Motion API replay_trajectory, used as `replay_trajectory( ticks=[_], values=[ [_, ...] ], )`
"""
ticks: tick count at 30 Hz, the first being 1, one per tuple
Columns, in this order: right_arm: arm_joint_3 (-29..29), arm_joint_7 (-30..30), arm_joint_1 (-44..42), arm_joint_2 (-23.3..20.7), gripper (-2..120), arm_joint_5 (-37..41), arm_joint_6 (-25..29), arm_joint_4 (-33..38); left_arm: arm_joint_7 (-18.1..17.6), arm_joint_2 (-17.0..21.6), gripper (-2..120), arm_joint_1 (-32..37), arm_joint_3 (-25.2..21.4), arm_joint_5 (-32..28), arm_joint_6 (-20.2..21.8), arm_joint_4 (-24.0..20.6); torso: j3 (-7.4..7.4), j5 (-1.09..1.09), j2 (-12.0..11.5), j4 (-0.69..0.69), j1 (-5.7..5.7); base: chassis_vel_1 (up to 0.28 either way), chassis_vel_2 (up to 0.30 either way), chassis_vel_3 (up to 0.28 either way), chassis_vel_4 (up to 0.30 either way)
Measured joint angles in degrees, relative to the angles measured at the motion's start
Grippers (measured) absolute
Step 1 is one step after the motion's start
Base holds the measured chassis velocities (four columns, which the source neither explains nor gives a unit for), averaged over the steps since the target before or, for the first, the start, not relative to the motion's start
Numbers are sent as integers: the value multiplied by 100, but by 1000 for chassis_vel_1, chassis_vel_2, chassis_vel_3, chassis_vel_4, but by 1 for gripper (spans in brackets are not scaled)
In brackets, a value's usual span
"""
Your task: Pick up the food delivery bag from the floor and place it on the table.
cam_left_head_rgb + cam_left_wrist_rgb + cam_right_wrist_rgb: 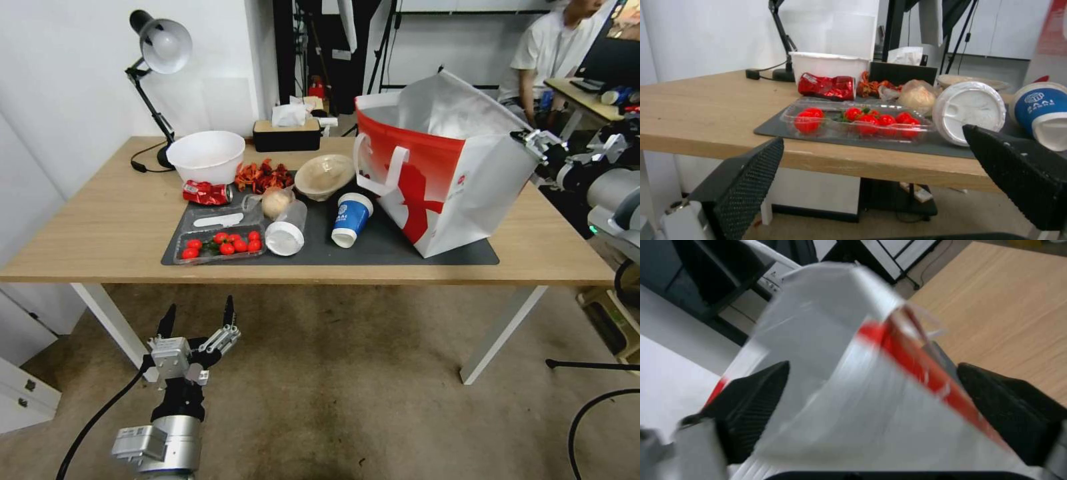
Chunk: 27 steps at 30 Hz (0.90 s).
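Note:
The food delivery bag [460,173], red and white with silver foil lining, stands upright on the right part of the dark mat [393,248] on the table [100,220]. Its white strap handle hangs on the red side. My right gripper [523,138] is at the bag's upper right edge. In the right wrist view it [871,365] is open, its fingers wide apart on either side of the bag's rim [840,390]. My left gripper [197,313] is held open at about table height, just in front of the table's left part; it [871,136] holds nothing.
On the mat lie a clear tomato box [220,245], a tipped lidded cup [287,230], a tipped blue cup [351,219], a crushed red can [207,193] and a beige bowl [325,175]. A white bowl [207,155], lamp [157,53] and tissue box [287,133] stand behind.

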Motion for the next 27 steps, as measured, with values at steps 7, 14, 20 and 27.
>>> replay_trajectory(
  ticks=[7,14,20,27],
  values=[
    [48,-195,-164,-76,100,-361,-19,29,-1,-24,100,2,63,52,-12,20,0,-1,0,0,0,0,0,0,0],
    [201,-383,-312,-173,100,-504,-20,26,-2,-26,100,6,73,64,-18,20,0,-1,0,0,0,0,0,0,0],
    [286,-594,-489,-226,100,-906,5,63,-2,-31,100,10,91,71,-19,20,0,0,0,-1,0,0,0,0,0],
    [382,-1045,-721,-297,100,-1609,137,70,-2,-35,100,13,115,79,-24,20,0,0,0,-1,0,0,0,0,0]
  ],
)
